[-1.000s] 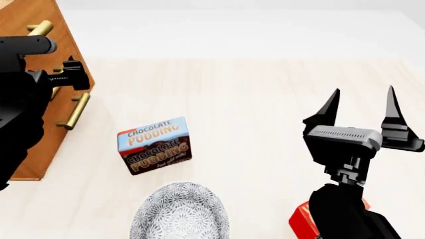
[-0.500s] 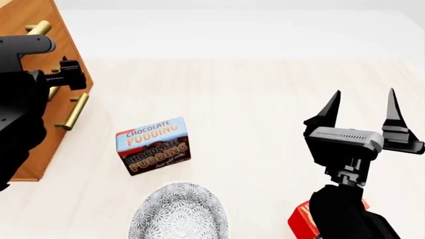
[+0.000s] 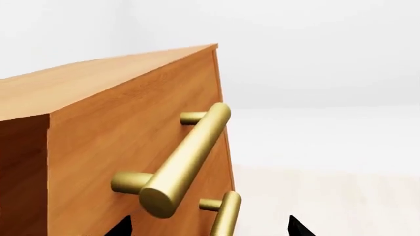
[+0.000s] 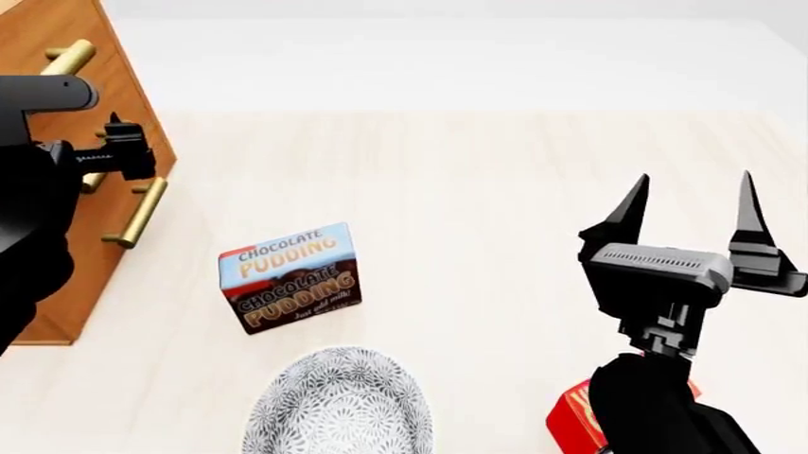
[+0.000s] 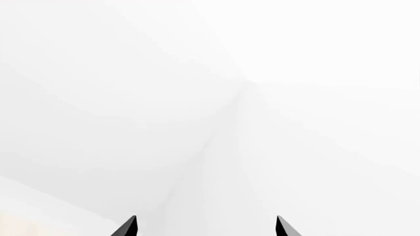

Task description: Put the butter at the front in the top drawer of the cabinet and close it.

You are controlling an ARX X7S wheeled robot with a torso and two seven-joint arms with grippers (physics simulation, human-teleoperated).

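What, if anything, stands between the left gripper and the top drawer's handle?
Nothing visible. In the left wrist view the top drawer's handle lies straight ahead between the open fingertips, with only air before it. The head view shows the left gripper beside the cabinet front.

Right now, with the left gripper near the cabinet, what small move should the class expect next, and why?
Probably the left gripper eases forward onto the top drawer's brass handle. Its fingers are open, the handle lies just ahead and apart from them, and the top drawer looks shut. The right gripper hangs open, holding nothing.
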